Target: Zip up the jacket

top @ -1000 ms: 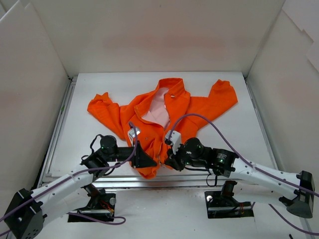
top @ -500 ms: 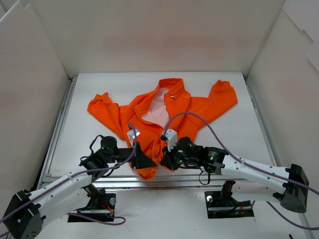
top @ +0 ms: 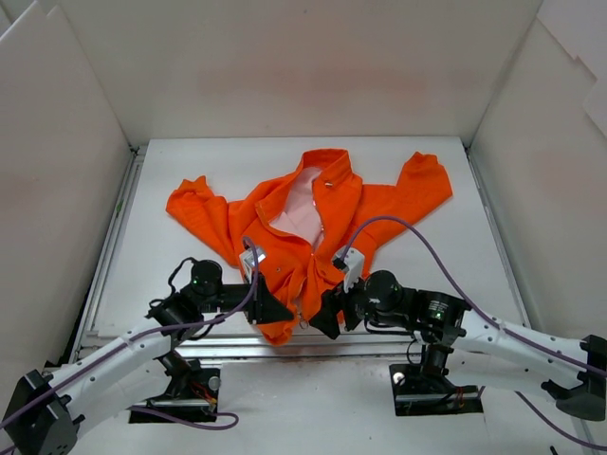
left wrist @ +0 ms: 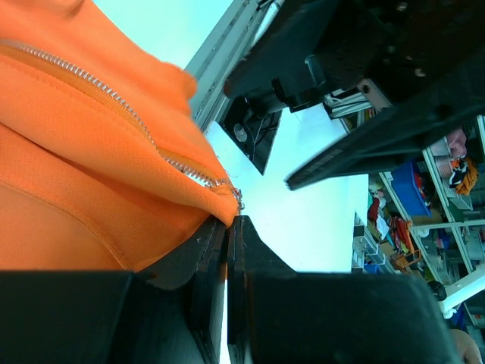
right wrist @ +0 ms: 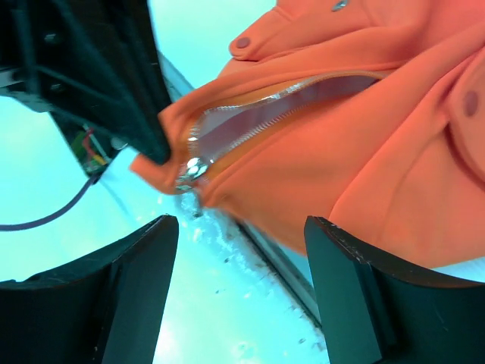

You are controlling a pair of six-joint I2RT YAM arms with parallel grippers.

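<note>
**Jacket on the bench, one side pinched, other side let go**

No bins or trays on the bench. The only "container" at hand is the white-walled box around the bench, and all that's in it is the jacket. It lies flat on its back, collar toward the far wall and sleeves spread out to either side. The pink lining shows where the front gapes near the collar.

The left jaws are clenched on the jacket's bottom hem, right at the lower end of the zipper. The right jaws sit just beside them on the other side of that hem, spread wide with nothing between them. The silver zipper pull sits down at the hem end, beyond the open fingers.

Hard to make out:
- From above, both wrists cover most of the hem, though the zipper's bottom end shows between them.
- The right wrist view is soft, and the snaps are just dull blobs.
- The left wrist view cuts off most of the jacket.

A purple cable arcs over the jacket's lower right side, and a metal rail runs under the hem.
</note>
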